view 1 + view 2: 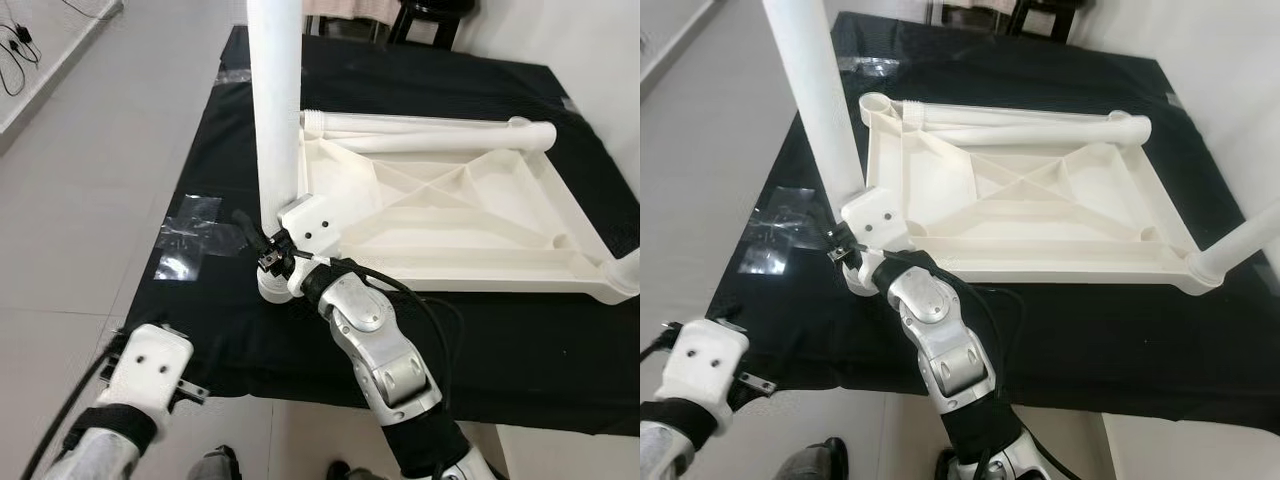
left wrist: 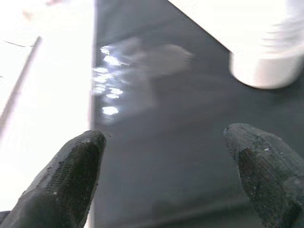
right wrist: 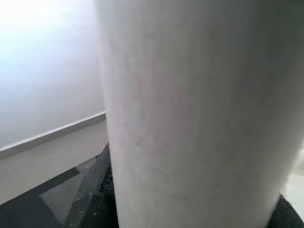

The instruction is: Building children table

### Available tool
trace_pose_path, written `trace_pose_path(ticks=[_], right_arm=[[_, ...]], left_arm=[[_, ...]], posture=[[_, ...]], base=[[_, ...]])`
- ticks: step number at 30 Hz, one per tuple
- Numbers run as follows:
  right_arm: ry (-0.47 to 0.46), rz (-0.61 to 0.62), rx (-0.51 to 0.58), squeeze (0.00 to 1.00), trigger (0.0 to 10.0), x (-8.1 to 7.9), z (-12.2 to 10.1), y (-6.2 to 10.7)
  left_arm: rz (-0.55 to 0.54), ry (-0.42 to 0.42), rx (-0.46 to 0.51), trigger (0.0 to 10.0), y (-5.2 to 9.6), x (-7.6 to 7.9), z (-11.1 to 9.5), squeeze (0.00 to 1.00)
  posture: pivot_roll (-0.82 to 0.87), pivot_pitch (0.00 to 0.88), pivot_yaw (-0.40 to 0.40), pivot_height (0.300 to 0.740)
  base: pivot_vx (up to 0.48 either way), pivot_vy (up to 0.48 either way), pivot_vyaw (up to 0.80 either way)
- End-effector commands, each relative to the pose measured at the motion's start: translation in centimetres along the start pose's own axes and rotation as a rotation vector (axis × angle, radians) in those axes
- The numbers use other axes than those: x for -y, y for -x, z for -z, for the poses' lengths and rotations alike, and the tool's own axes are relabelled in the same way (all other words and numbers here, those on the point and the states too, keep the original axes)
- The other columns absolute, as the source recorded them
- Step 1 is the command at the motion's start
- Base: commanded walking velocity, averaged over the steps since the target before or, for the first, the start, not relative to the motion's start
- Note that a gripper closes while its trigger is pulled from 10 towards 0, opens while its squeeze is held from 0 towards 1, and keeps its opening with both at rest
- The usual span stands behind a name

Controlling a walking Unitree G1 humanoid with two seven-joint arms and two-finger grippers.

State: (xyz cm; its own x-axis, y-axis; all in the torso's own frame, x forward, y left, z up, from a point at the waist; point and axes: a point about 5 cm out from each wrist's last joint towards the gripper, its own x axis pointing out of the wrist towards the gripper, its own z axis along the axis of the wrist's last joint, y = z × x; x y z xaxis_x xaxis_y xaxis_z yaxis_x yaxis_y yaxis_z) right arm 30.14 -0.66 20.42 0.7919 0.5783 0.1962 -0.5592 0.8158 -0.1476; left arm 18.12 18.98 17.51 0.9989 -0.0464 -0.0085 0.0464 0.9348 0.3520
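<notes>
A white table top (image 1: 480, 275) lies upside down on a black cloth (image 1: 470, 340). One white leg (image 1: 275, 100) stands upright in its near left corner socket. My right gripper (image 1: 262, 238) is shut on this leg (image 3: 190, 118) just above the socket, with black fingers (image 3: 92, 190) on both sides. A second leg (image 1: 1240, 240) rises from the near right corner. Two more legs (image 1: 430, 130) lie along the far edge. My left gripper (image 2: 164, 161) hovers open over the cloth near the front left edge, its fingers (image 2: 71, 175) wide apart and holding nothing.
Clear tape patches (image 1: 190, 235) shine at the cloth's left edge. Grey floor (image 1: 90, 200) lies to the left, with cables (image 1: 20, 45) by the wall. Dark chair legs (image 1: 420, 20) stand beyond the cloth's far edge.
</notes>
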Motion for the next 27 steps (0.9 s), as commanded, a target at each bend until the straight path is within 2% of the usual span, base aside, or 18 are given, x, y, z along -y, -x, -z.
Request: trace_pose_path(ticks=[1, 3, 4, 5, 7, 8, 11, 12, 13, 14, 15, 16, 17, 19, 22, 23, 24, 27], right_arm=[[-0.108, 0.044, -0.218, 0.0, 10.0, -1.2, 3.7, -0.4], [-0.107, 0.047, -0.222, 0.0, 10.0, -1.2, 3.6, -0.4], [-0.105, 0.051, -0.226, 0.0, 10.0, -1.0, 3.5, -0.6], [-0.105, 0.051, -0.226, 0.0, 10.0, -1.0, 3.5, -0.6], [-0.103, 0.055, -0.227, 0.0, 10.0, -0.8, 3.5, -0.8], [-0.108, 0.064, -0.226, 0.0, 10.0, -0.2, 3.4, -1.3], [-0.11, 0.067, -0.224, 0.0, 10.0, 0.0, 3.3, -1.5], [-0.112, 0.07, -0.219, 0.0, 10.0, 0.2, 3.3, -1.7], [-0.113, 0.07, -0.214, 0.0, 10.0, 0.3, 3.2, -1.9], [-0.116, 0.071, -0.207, 0.0, 10.0, 0.3, 3.1, -2.1], [-0.116, 0.071, -0.207, 0.0, 10.0, 0.3, 3.1, -2.1], [-0.118, 0.069, -0.201, 0.0, 10.0, 0.4, 3.0, -2.3], [-0.118, 0.069, -0.201, 0.0, 10.0, 0.4, 3.0, -2.3], [-0.123, 0.063, -0.191, 0.0, 10.0, 0.3, 2.7, -2.6], [-0.125, 0.06, -0.188, 0.0, 10.0, 0.3, 2.7, -2.7], [-0.135, 0.05, -0.183, 0.0, 10.0, 0.1, 2.5, -2.9], [-0.135, 0.05, -0.183, 0.0, 10.0, 0.1, 2.5, -2.9], [-0.145, 0.04, -0.176, 0.0, 10.0, -0.2, 2.4, -3.1]], left_arm=[[-0.033, -0.003, 0.032, 10.0, -0.4, -1.2, -0.6, 0.0], [-0.045, -0.01, 0.061, 10.0, -0.8, -1.9, -1.2, 0.0], [-0.048, -0.019, 0.136, 10.0, -1.5, -3.0, -2.9, 0.0], [-0.048, -0.019, 0.136, 10.0, -1.5, -3.0, -2.9, 0.0], [-0.044, -0.028, 0.202, 10.0, -2.1, -3.7, -4.5, 0.0], [-0.007, -0.023, 0.339, 10.0, -3.1, -4.8, -7.8, 0.0], [0.025, -0.013, 0.393, 10.0, -3.4, -5.0, -9.1, 0.0], [0.086, 0.011, 0.453, 10.0, -3.8, -5.0, -10.6, 0.0], [0.149, 0.041, 0.507, 10.0, -4.0, -4.9, -11.9, 1.0], [0.228, 0.066, 0.552, 10.0, -4.3, -4.7, -13.2, 1.0], [0.228, 0.066, 0.552, 10.0, -4.3, -4.7, -13.2, 1.0], [0.301, 0.085, 0.59, 10.0, -4.5, -4.4, -14.3, 1.0], [0.301, 0.085, 0.59, 10.0, -4.5, -4.4, -14.3, 1.0], [0.402, 0.095, 0.634, 10.0, -5.4, -4.1, -16.1, 1.0], [0.423, 0.096, 0.644, 10.0, -5.8, -4.2, -16.7, 1.0], [0.453, 0.096, 0.635, 10.0, -7.1, -4.5, -17.6, 1.0], [0.453, 0.096, 0.635, 10.0, -7.1, -4.5, -17.6, 1.0], [0.464, 0.121, 0.621, 10.0, -8.8, -5.1, -18.6, 1.0]], posture=[[0.13, 0.193, -0.113, 0.74], [0.13, 0.19, -0.111, 0.74], [0.13, 0.173, -0.106, 0.74], [0.13, 0.173, -0.106, 0.74], [0.13, 0.171, -0.105, 0.74], [0.12, 0.153, -0.1, 0.74], [0.12, 0.153, -0.1, 0.74], [0.12, 0.139, -0.098, 0.74], [0.12, 0.134, -0.094, 0.74], [0.12, 0.125, -0.093, 0.74], [0.12, 0.125, -0.093, 0.74], [0.12, 0.122, -0.093, 0.74], [0.12, 0.122, -0.093, 0.74], [0.12, 0.105, -0.091, 0.74], [0.12, 0.105, -0.091, 0.74], [0.11, 0.091, -0.085, 0.74], [0.11, 0.091, -0.085, 0.74], [0.11, 0.086, -0.079, 0.74]], base=[[0.0, 0.0, 0.0], [0.0, 0.0, 0.0], [0.0, 0.0, 0.0], [0.0, 0.0, 0.0], [0.0, 0.0, 0.0], [0.0, 0.0, 0.0], [0.0, 0.0, 0.0], [0.0, 0.0, 0.0], [0.0, 0.0, 0.0], [0.0, 0.0, 0.0], [0.0, 0.0, 0.0], [0.0, 0.0, 0.0], [0.0, 0.0, 0.0], [0.0, 0.0, 0.0], [0.0, 0.0, 0.0], [0.0, 0.0, 0.0], [0.0, 0.0, 0.0], [0.0, 0.0, 0.0]])
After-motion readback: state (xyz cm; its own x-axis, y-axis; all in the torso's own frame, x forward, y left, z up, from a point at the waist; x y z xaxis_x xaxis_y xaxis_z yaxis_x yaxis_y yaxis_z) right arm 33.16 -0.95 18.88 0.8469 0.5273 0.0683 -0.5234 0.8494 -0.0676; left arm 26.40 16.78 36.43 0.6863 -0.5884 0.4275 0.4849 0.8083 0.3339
